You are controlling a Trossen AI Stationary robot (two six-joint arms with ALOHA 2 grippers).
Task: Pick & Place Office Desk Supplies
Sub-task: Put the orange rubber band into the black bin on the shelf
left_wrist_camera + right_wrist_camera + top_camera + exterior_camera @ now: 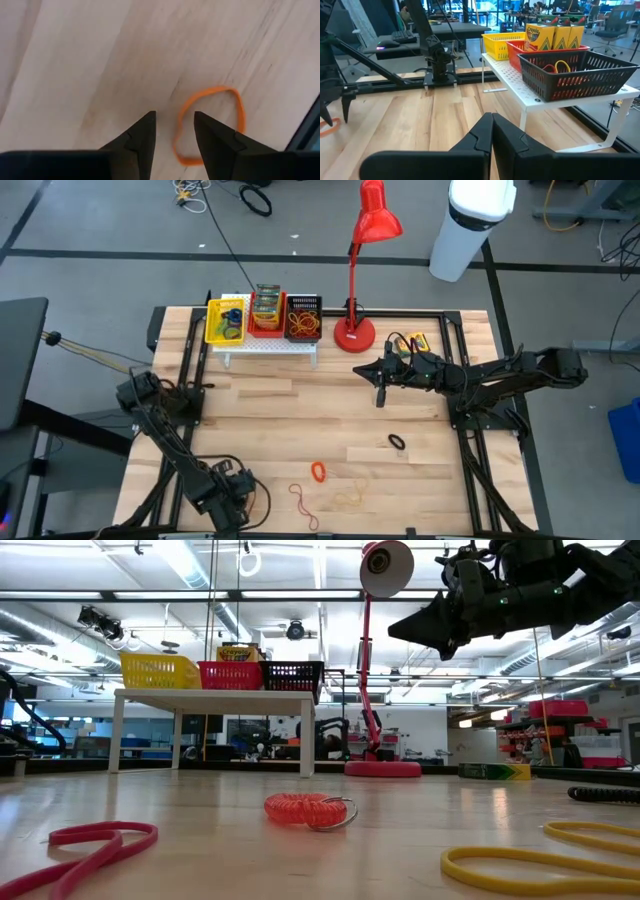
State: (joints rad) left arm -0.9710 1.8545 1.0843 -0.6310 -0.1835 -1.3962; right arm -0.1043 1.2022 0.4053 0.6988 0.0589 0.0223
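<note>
high view: three baskets (265, 320) on the white rack already hold crayon boxes (267, 304) and bands, while loose rubber bands (319, 472) lie on the tabletop (300, 420), so much is left. low view: a coiled red band (305, 808) sits near. left wrist view: the left pincer (174, 131), fingers apart, hangs over an orange band (210, 122), nothing gripped. right wrist view: the right pincer (492, 131) is closed together, empty, facing the rack.
</note>
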